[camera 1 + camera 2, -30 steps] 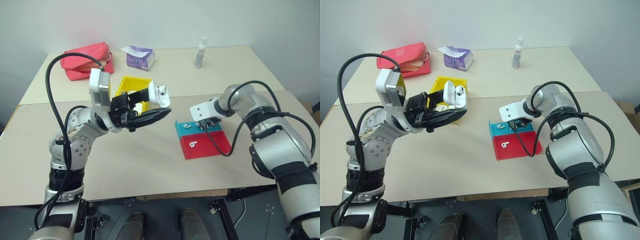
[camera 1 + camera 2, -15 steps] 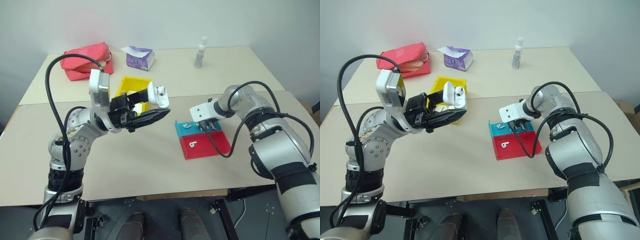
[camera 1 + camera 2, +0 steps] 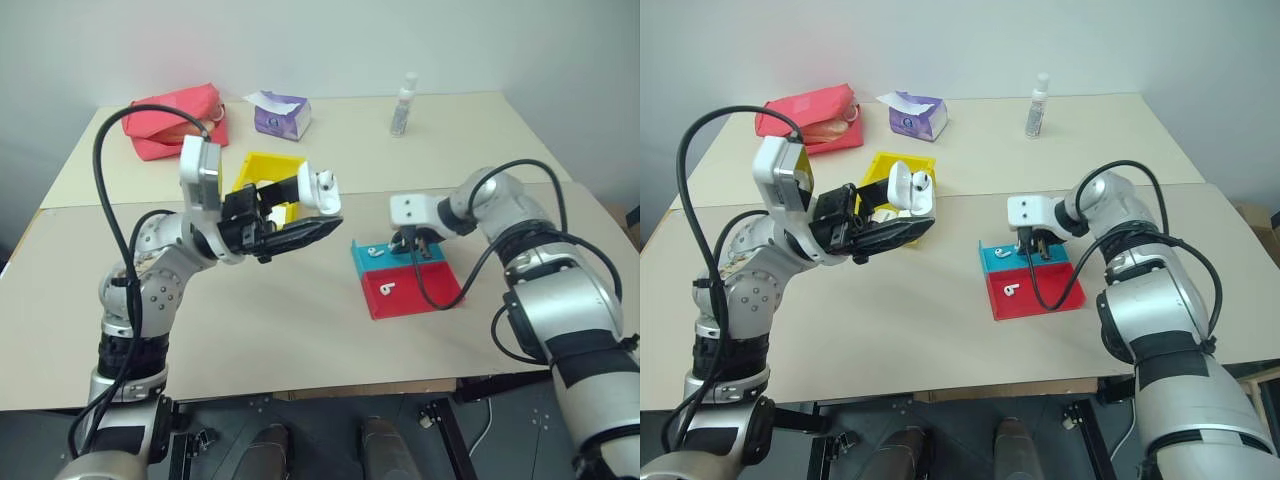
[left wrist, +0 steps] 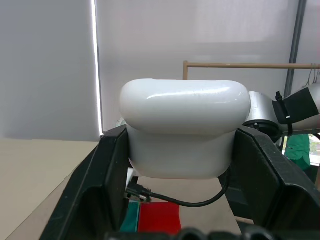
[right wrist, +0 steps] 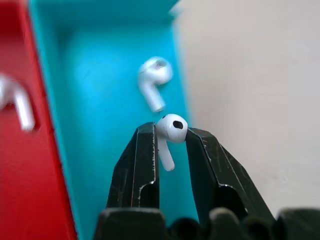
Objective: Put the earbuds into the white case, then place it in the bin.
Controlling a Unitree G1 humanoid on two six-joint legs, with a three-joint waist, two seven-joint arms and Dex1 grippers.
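While the right pincer pinches one earbud by its head, slip threatens.
Left pincer clamps the white case; a loose earbud would drop onto the teal tray.

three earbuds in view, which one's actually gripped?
The one pinched between the right gripper fingers: the held earbud, above the teal half of the tray. One loose earbud lies in teal; the other lies in the red half.

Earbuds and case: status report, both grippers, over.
Left gripper shut on white case, lid open. Right gripper shut on one earbud above teal tray section. Two earbuds left in tray: teal, red. Path clear.
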